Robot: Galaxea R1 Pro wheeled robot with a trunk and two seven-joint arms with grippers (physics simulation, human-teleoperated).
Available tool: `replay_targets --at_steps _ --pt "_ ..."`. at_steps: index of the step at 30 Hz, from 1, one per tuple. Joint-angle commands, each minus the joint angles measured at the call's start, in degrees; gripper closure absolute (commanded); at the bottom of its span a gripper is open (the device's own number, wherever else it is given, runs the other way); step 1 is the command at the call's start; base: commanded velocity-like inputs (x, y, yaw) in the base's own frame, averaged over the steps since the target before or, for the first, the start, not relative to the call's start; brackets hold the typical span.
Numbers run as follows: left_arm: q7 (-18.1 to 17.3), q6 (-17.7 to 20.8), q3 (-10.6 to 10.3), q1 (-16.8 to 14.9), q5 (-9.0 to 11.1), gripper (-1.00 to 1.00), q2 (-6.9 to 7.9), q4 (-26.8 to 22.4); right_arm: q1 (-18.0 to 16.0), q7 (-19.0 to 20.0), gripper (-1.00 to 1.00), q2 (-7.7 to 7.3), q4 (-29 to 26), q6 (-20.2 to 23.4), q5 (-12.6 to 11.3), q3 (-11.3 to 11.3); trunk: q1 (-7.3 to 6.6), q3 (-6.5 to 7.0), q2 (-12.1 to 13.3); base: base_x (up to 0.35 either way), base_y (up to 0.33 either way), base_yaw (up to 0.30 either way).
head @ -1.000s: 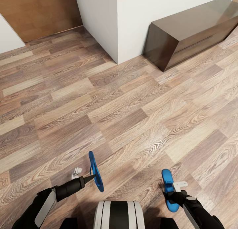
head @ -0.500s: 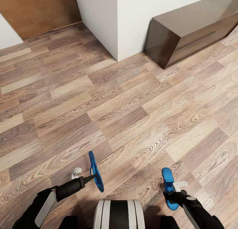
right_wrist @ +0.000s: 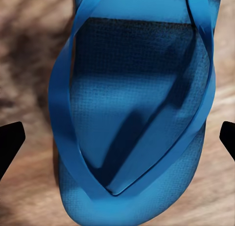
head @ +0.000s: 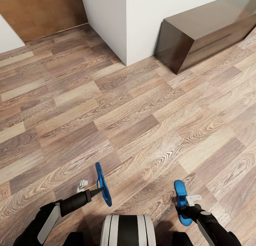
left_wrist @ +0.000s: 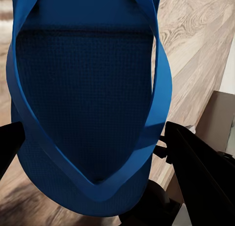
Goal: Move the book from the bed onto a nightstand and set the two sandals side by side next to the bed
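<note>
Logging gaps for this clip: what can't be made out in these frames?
- Left gripper: in the left wrist view the left sandal covers the fingers' contact.
- Right gripper: both fingers are partly cut off by the frame edges.
- Dark bench: its far end runs off the head view's edge.
- Brown door: cut off at the top.

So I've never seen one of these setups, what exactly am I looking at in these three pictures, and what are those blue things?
It is a simulated wheeled robot with two arms. The large picture looks down from its head; each close-up comes from a camera near one hand. The blue things are sandals. The left hand holds the left sandal on edge above the wood floor, and the right hand is open around the right sandal. The close-ups show each sandal's straps and sole. Ahead stand a white wall corner and a long dark bench.
</note>
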Motion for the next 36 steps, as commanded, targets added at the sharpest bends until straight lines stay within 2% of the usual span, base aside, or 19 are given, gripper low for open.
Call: replay_targets --at_steps 1,29,30,36 --pt "0.0 0.4 0.0 0.0 0.3 1.0 0.0 0.0 0.0 -0.1 -1.0 -0.06 -0.1 0.3 -0.4 0.2 -0.01 -0.03 0.0 0.0 0.0 0.0" --pt "0.0 0.4 0.0 0.0 0.3 1.0 0.0 0.0 0.0 -0.1 -1.0 -0.06 -0.2 0.1 -0.3 0.1 -0.01 -0.03 0.0 0.0 0.0 0.0" --pt "0.0 0.4 0.0 0.0 0.3 1.0 0.0 0.0 0.0 -0.1 1.0 -0.06 -0.2 0.1 -0.3 0.1 -0.01 -0.03 0.0 0.0 0.0 0.0" --pt "0.0 0.4 0.0 0.0 0.3 1.0 0.0 0.0 0.0 -0.1 1.0 -0.07 -0.2 0.1 -0.3 0.1 -0.01 -0.03 0.0 0.0 0.0 0.0"
